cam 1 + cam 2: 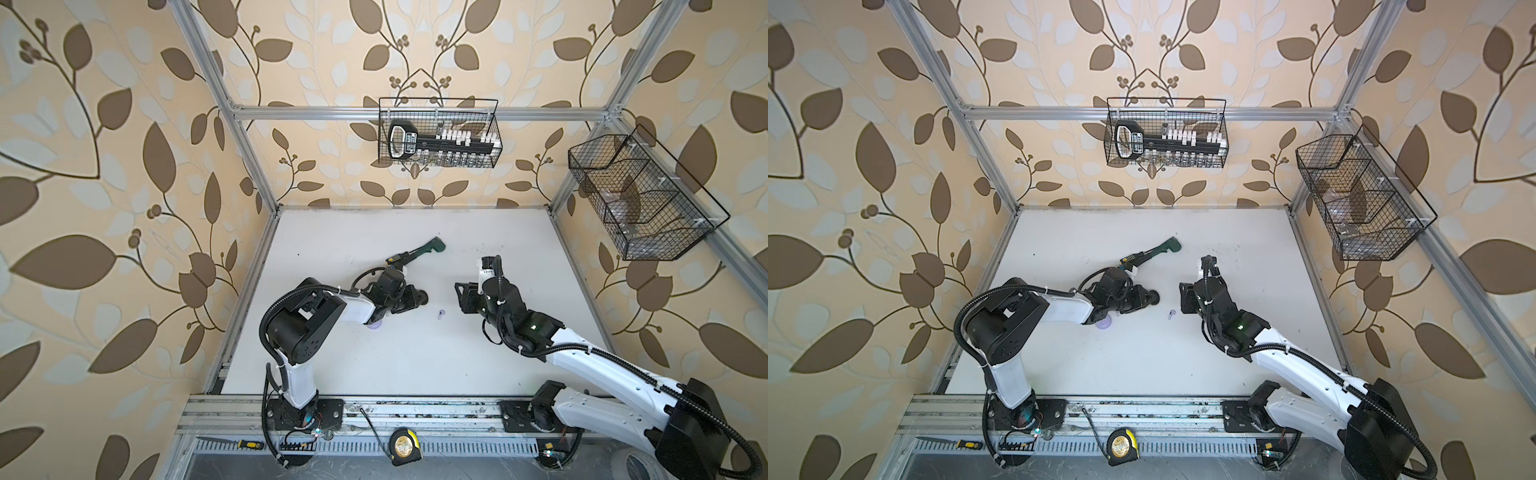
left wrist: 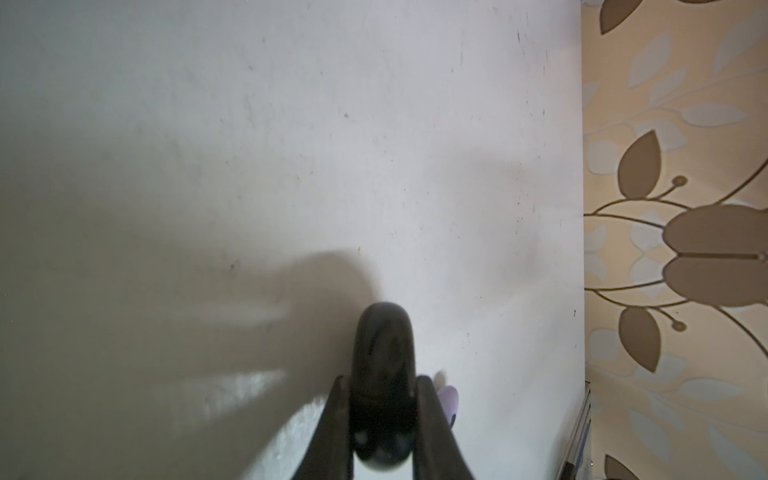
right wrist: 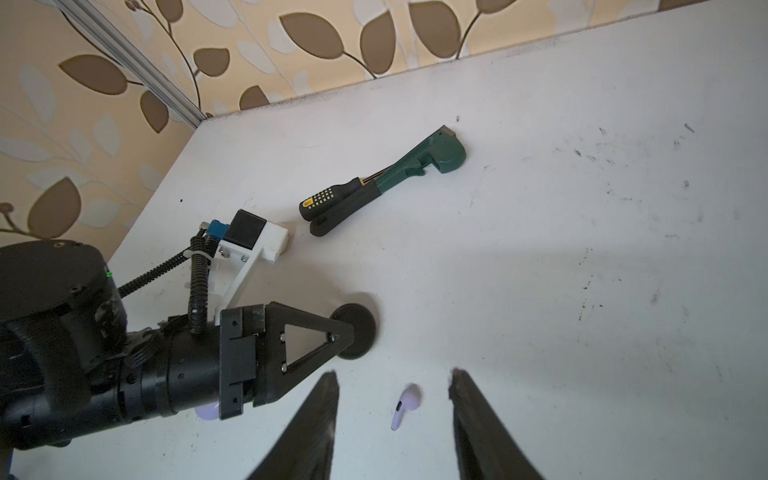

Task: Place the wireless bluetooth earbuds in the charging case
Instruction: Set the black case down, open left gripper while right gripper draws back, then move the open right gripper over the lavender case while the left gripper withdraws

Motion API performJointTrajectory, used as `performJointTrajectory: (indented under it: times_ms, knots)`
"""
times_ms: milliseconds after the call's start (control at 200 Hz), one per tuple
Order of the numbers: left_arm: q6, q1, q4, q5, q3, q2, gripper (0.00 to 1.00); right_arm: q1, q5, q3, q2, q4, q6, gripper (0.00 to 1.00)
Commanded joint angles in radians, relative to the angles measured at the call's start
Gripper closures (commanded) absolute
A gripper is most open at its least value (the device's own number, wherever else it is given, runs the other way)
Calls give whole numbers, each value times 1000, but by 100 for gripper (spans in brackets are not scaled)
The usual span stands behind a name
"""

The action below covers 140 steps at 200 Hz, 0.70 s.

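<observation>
No legible text; tape measure (image 1: 402, 448) label only a blur.

Walled in beige leaf wallpaper (image 1: 104, 166), framed by aluminium rails (image 1: 311, 113), floored with scuffed white bench (image 1: 395, 374); hung with two wire baskets (image 1: 590, 166).

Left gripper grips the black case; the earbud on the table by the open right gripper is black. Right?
No: that earbud is lilac, not black, as the right wrist view shows. The left gripper does grip the black case, and the right gripper is open.
</observation>
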Motion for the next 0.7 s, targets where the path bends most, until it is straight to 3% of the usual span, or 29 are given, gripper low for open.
performJointTrajectory:
  times_ms: [0,190,415,600,695]
  knots:
    - [7,7,-63,-29,14,-8,86,-2,9,24,-18,-3,-12,54]
    - [42,14,-103,-61,12,-55,54,0,18,22,-31,-3,-24,51]
    - [117,52,-167,-149,-12,-170,29,28,7,-2,-56,50,-61,49]
    - [189,73,-235,-293,-59,-343,22,109,26,-9,-49,111,-136,49]
    - [212,74,-253,-413,-100,-461,19,143,-25,-29,-40,185,-187,50]
